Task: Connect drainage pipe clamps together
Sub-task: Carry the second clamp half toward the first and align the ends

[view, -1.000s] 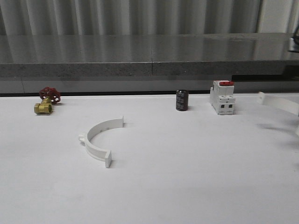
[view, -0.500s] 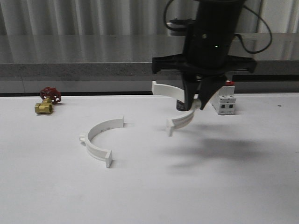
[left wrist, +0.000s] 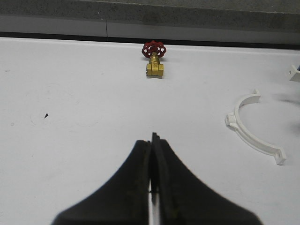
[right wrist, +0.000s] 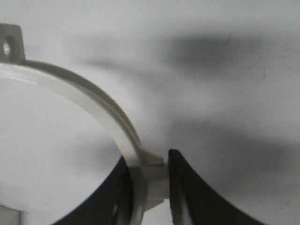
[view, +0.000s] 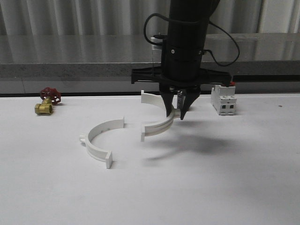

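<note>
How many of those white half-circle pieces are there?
2. One clamp half lies flat on the table, left of the middle. The other clamp half is pinched in the right gripper, just right of the first, not touching it.

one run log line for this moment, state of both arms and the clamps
right gripper: shut on carried clamp half, above table | left gripper: shut, holding nothing | resting clamp half: on table, apart from carried half | step: halves not yet joined

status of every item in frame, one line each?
held clamp half: gripped mid-arc by right pincer, not joined
table clamp half: lying flat, free
left pincer: shut, empty
valve: resting on table
breaker: upright
</note>
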